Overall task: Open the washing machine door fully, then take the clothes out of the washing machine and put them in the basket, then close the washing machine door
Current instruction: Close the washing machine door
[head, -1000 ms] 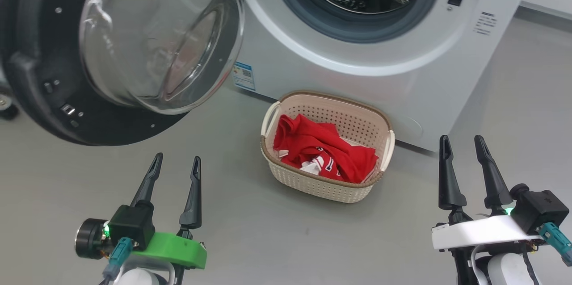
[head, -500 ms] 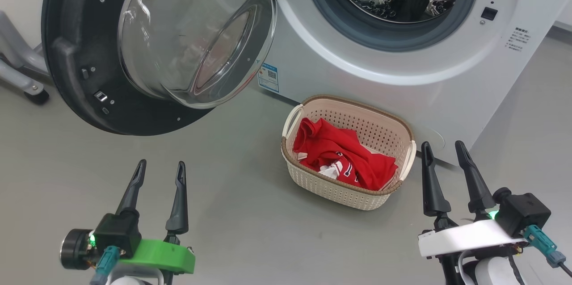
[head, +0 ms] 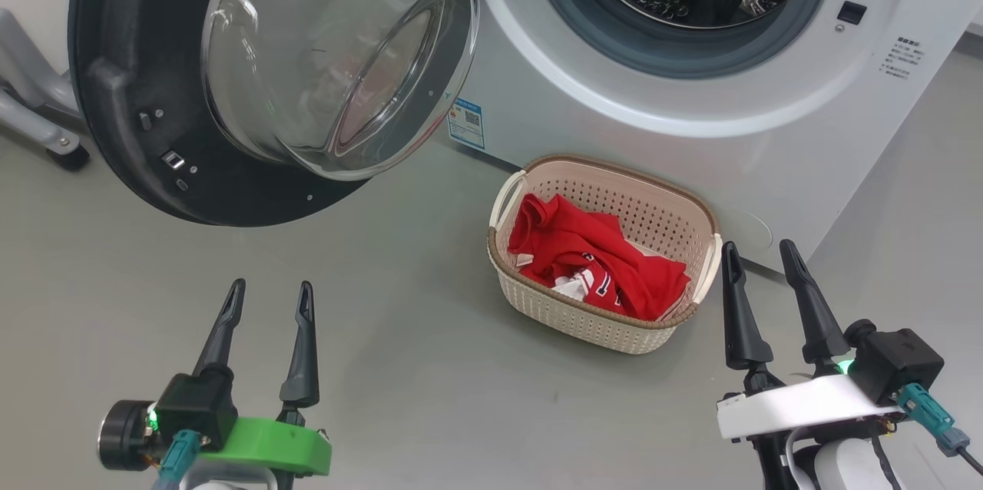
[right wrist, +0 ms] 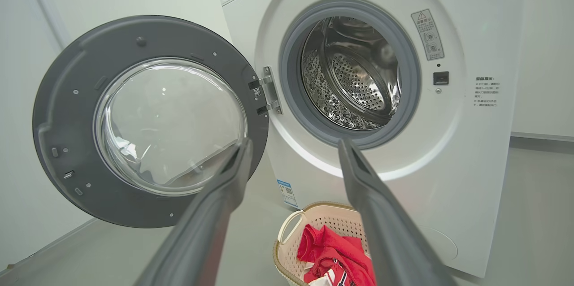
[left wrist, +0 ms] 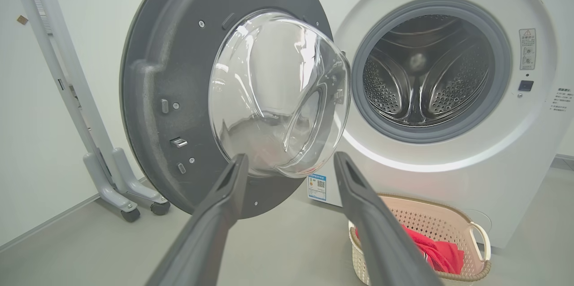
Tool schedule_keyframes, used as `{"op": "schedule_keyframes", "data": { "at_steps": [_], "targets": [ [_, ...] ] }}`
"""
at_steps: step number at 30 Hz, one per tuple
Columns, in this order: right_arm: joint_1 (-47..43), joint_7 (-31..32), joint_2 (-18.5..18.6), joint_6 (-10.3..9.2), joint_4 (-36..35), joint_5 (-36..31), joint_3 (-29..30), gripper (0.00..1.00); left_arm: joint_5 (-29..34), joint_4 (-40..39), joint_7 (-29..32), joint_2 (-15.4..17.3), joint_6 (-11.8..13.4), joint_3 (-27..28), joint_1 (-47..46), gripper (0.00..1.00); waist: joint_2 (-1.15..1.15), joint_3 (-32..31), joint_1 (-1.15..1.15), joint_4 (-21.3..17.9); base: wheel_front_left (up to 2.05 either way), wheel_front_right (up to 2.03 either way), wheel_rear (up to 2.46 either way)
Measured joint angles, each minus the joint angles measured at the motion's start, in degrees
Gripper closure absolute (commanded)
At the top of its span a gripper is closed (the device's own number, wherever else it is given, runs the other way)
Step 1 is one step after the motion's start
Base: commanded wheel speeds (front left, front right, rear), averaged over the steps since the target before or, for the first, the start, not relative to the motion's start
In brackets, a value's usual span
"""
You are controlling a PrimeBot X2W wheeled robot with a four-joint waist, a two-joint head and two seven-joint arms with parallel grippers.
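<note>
Grey floor [head: 430, 398], white wall [left wrist: 36, 97] behind, and the washing machine [head: 691, 144] stands front-on to the robot. The washing machine door [head: 130, 129] is swung wide open to the robot's left. Its black rim faces out and the glass bowl [head: 330, 60] bulges this way. Thru the grey seal [right wrist: 291, 75] the perforated steel drum [left wrist: 426, 75] is in plain sight. A blue label [head: 466, 121] sits low on the machine's front, and a grey wheeled stand [head: 46, 137] is off to the far left.

The basket [head: 607, 325] is on the floor just in front of the machine, below the opening. The clothes [head: 599, 259] are inside it, red w/ white trim, bunched up.

Now the arms. The left claw [head: 271, 286] is low at the robot's left on a green mount. Its fingers point fwd toward the door, spread wide, nothing between them. The right claw [head: 758, 246] is low at the right on a white mount. Its fingers are just as wide apart, holding nothing, w/ the tips near the basket's right handle but not touching. Both hover over bare floor, roughly level w/ each other.
</note>
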State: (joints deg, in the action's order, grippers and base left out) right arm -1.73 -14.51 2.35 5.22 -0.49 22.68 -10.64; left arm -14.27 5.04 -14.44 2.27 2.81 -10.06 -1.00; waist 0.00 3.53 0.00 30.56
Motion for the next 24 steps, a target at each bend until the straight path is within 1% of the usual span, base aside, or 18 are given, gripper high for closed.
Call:
{"op": "schedule_keyframes", "data": {
  "at_steps": [24],
  "targets": [
    [0.1, 0.0, 0.0, -0.02, 0.3, 0.0, 0.5, 0.00, 0.0, -0.1, 0.0, 0.0, 0.0, -0.2, 0.0, 0.00, 0.00, -0.3, 0.00, -0.2, 0.00, 0.00, 0.00]
  ]
}}
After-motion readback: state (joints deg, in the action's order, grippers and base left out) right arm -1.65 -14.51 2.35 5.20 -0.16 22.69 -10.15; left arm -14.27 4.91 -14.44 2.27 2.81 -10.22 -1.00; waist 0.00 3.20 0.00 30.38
